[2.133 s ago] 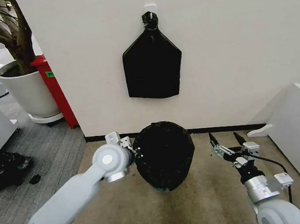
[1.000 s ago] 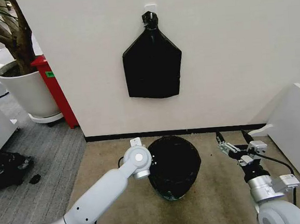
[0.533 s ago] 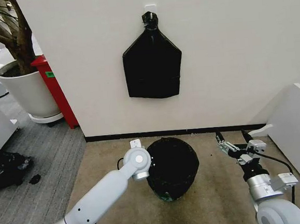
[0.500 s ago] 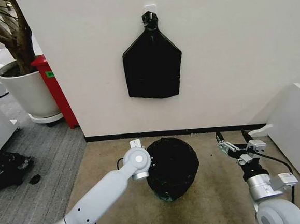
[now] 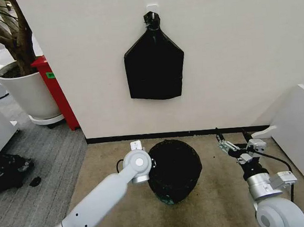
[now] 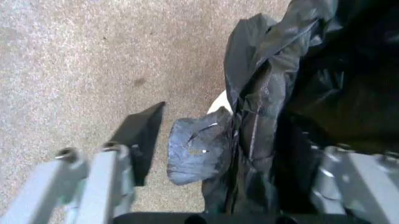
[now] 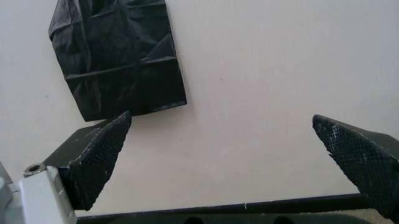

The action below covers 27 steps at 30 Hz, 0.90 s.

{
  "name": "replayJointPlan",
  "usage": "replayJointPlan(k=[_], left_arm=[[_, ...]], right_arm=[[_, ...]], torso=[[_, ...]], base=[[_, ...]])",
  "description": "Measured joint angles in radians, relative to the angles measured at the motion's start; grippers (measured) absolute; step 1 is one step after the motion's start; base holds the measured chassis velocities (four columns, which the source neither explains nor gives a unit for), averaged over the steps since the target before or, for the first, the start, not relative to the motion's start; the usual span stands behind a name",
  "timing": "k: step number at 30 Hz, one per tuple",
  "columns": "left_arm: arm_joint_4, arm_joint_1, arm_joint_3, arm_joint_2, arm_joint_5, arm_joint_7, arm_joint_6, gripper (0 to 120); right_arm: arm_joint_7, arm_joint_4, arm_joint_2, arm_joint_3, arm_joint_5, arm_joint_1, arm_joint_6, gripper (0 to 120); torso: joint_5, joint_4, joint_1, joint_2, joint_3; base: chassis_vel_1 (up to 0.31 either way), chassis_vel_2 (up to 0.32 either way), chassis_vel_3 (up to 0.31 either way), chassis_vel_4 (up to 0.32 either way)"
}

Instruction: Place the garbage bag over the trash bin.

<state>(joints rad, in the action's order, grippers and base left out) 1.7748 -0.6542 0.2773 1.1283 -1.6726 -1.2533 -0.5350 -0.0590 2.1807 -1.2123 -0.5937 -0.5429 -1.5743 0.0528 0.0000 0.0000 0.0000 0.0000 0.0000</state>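
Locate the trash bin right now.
In the head view the trash bin stands centre on the carpet below the wall, draped by the garbage bag, left gripper beside it.

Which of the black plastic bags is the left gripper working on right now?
The garbage bag draped over the trash bin, at the left gripper; the knotted bundle hangs on the wall, the lumpy bag lies aside.

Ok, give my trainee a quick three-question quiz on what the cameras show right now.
1. True or false: the right gripper stands open, apart from the trash bin.
2. What does the open left gripper straddle? A) the garbage bag B) a plant pot C) nothing
3. Fill in: the knotted black bundle hangs on the ___.
Key: 1 true; 2 A; 3 wall.
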Motion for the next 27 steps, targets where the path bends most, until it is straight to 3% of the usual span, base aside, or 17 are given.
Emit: replayJointPlan(k=[7, 10, 14, 16, 18, 21, 22, 25, 27], left_arm=[[0.129, -0.018, -0.064, -0.062, 0.005, 0.05, 0.002, 98], [0.161, -0.022, -0.091, -0.081, 0.005, 0.07, 0.001, 99], [0.23, -0.056, -0.19, -0.136, 0.03, 0.191, -0.008, 100], [0.249, -0.081, -0.228, -0.163, 0.077, 0.276, -0.01, 100], [0.263, -0.144, -0.301, -0.227, 0.246, 0.468, 0.039, 100], [0.263, -0.2, -0.367, -0.284, 0.404, 0.667, 0.12, 100], [0.263, -0.2, -0.367, -0.284, 0.404, 0.667, 0.12, 100], [0.238, -0.299, -0.403, -0.372, 0.655, 0.951, 0.275, 100], [0.217, -0.345, -0.41, -0.402, 0.724, 1.091, 0.35, 100]], right_arm=[[-0.017, 0.007, 0.015, 0.007, -0.007, 0.011, -0.011, 100], [-0.021, 0.01, 0.018, 0.009, -0.009, 0.013, -0.013, 100], [-0.031, 0.023, 0.022, 0.018, -0.011, 0.012, -0.02, 100], [-0.036, 0.029, 0.023, 0.022, -0.015, 0.009, -0.024, 100], [-0.043, 0.042, 0.025, 0.025, -0.028, 0.004, -0.035, 100], [-0.045, 0.046, 0.028, 0.025, -0.034, -0.001, -0.04, 100], [-0.045, 0.046, 0.028, 0.025, -0.034, -0.001, -0.04, 100], [-0.045, 0.05, 0.029, 0.027, -0.04, -0.007, -0.043, 100], [-0.044, 0.051, 0.028, 0.031, -0.04, -0.008, -0.043, 100]], torso=[[-0.0002, 0.0, 0.0, 0.0, 0.0], [0.0, -0.0001, 0.0, 0.0, 0.0], [0.0001, -0.0001, 0.0, 0.0, 0.0], [0.0, 0.0, 0.0, 0.0, 0.0], [-0.0005, -0.0001, 0.0, 0.0, 0.0], [0.0, 0.0001, 0.0, 0.0, 0.0], [0.0, 0.0001, 0.0, 0.0, 0.0], [-0.0001, 0.0001, 0.0, 0.0, 0.0], [-0.0003, 0.0002, 0.0, 0.0, 0.0]], base=[[0.0, 0.0, 0.0, 0.0], [0.0, 0.0, 0.0, 0.0], [0.0, 0.0, 0.0, 0.0], [0.0, 0.0, 0.0, 0.0], [0.0, 0.0, 0.0, 0.0], [0.0, 0.0, 0.0, 0.0], [0.0, 0.0, 0.0, 0.0], [0.0, 0.0, 0.0, 0.0], [0.0, 0.0, 0.0, 0.0]])
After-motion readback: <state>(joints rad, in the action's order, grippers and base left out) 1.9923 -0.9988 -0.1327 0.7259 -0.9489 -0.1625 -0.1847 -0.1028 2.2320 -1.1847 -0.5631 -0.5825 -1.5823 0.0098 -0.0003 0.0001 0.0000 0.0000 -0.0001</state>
